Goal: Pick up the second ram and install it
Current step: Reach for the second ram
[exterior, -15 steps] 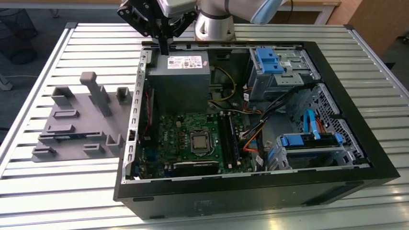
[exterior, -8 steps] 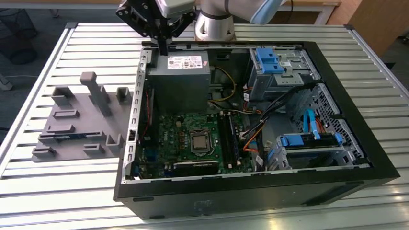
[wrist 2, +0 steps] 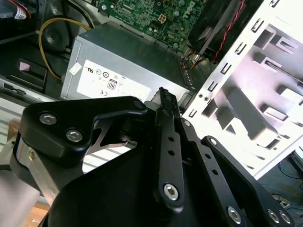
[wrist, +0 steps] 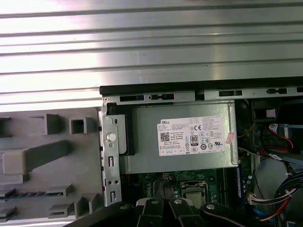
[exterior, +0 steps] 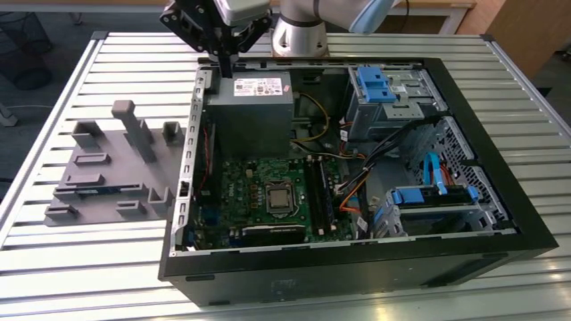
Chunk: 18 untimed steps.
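— Item one: the tool?

— The gripper (exterior: 226, 71). I see its fingers pressed together with nothing between them. It hangs over a corner of the open computer case (exterior: 357, 261), just above the grey power supply (exterior: 250, 110).

— Item two: the memory stick?

— The memory stick (exterior: 89, 190) stands on its long edge in a low slot of the grey fixture (exterior: 93, 212), on the slatted table (exterior: 89, 267). It is outside the case, on the exterior view's left, well apart from the gripper. In the first wrist view I read it as a dark blue strip between small blocks.

— Item three?

— The green motherboard (exterior: 259, 194), inside the case, beside the power supply.
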Tool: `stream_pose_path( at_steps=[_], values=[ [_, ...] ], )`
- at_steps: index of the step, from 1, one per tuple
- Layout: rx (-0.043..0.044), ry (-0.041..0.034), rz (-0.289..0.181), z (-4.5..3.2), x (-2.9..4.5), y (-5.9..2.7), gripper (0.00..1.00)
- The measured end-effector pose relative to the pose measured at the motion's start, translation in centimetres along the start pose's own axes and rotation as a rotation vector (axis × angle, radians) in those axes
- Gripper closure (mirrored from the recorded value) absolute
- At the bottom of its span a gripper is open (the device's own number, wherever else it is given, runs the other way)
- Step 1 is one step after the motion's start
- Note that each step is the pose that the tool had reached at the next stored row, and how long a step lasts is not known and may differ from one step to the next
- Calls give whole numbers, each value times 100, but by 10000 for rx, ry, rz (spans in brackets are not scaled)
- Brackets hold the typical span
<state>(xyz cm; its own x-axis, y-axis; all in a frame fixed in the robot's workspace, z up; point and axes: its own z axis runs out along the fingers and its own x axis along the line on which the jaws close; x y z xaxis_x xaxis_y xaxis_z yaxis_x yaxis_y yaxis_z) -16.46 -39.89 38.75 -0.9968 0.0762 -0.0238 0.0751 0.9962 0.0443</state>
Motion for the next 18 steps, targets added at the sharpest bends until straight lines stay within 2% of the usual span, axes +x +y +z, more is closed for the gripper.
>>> stream_pose_path(
  at_steps=[18],
  values=[
    [1,5,0,19,54,-5,89]
  ],
)
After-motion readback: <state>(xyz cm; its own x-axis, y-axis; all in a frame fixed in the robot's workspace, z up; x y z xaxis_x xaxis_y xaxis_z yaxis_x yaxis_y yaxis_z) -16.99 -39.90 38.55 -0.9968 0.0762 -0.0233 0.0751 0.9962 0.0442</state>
